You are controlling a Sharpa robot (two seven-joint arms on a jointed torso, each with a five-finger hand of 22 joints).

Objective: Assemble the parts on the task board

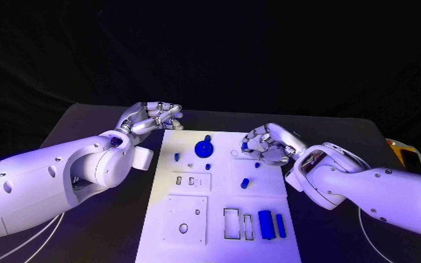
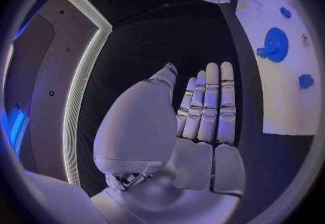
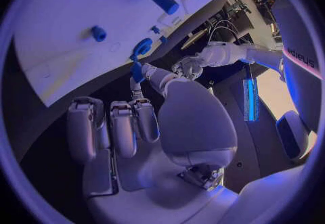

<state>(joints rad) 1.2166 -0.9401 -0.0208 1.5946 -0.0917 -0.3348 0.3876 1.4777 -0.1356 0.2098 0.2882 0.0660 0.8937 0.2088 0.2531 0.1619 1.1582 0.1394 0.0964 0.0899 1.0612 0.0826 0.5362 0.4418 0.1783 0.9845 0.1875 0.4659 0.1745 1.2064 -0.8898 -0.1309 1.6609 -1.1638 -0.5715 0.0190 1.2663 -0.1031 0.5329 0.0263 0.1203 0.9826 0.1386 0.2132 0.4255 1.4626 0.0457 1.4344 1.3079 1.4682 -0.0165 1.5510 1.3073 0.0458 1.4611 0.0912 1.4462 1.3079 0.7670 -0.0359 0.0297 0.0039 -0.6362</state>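
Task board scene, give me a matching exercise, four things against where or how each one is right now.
1. blue gear
2. left hand
3. right hand
4. two blue bars

A. lying side by side at the task board's near end
B. pinches a small blue part
C. on the board's far end
D. fingers together, holds nothing, beside the board's far left corner

Pairs: 1-C, 2-D, 3-B, 4-A

White task board (image 1: pixel 263 238) mid-table, blue gear (image 1: pixel 204 148) near its far end, small blue parts (image 1: pixel 244 183) scattered.
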